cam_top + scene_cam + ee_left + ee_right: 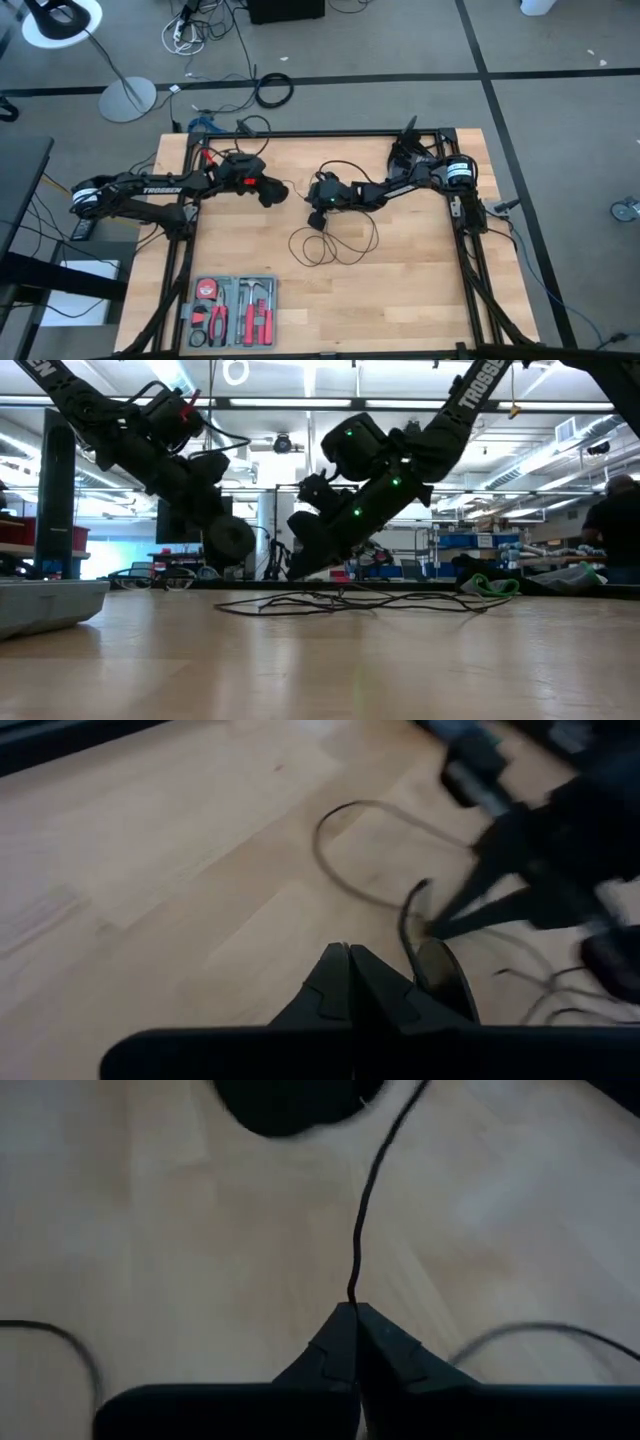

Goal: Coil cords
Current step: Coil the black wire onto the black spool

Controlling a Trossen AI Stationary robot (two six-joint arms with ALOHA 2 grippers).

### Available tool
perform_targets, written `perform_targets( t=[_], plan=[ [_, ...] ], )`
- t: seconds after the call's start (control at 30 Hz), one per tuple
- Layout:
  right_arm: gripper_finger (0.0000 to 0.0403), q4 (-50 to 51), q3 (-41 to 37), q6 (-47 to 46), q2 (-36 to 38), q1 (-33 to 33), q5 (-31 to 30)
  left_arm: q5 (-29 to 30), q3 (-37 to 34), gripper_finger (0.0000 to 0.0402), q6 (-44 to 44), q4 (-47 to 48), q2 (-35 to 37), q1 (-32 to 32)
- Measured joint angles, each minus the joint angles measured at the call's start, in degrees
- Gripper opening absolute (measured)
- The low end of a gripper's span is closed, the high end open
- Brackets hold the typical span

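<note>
White "TROSSEN" on left arm (160, 188).

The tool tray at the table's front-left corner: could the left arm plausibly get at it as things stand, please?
Probably yes: bare tabletop lies between the shut left gripper and the tool tray, and the cord lies off to its right.

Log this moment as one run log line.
right gripper: shut on cord, mid-table | left gripper: shut, holds nothing visible | cord loops loose on table
</note>
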State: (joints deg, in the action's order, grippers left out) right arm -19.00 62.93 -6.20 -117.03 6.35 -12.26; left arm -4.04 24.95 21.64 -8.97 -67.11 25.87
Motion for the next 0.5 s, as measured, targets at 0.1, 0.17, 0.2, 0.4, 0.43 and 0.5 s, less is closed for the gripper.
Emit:
perform_targets(
  t=[0.1,0.17,0.2,0.4,0.43,0.5],
  plan=[
    [0.0001,2.0,1.7,-0.3,0.0,0.0,0.5,-1.7,0.0,0.0000,0.8,-2.0,0.0,0.0],
    [0.0001,2.2,2.3,-0.4,0.0,0.0,2.3,-2.2,0.0,0.0000,1.4,-3.3,0.0,0.0],
    [0.0001,2.7,2.6,-0.4,0.0,0.0,3.7,-2.3,0.0,0.0000,1.5,-4.0,0.0,0.0],
    [0.0000,3.7,6.1,0.0,0.0,-1.1,8.2,0.1,0.0,0.0000,2.8,-10.0,0.0,0.0],
    [0.0000,3.8,6.8,0.7,0.0,-1.3,8.7,1.1,0.0,0.0000,2.9,-10.5,0.0,0.0],
    [0.0000,3.8,8.3,2.0,0.0,-1.5,9.6,2.6,0.0,0.0000,3.2,-10.9,0.0,0.0]
  ],
)
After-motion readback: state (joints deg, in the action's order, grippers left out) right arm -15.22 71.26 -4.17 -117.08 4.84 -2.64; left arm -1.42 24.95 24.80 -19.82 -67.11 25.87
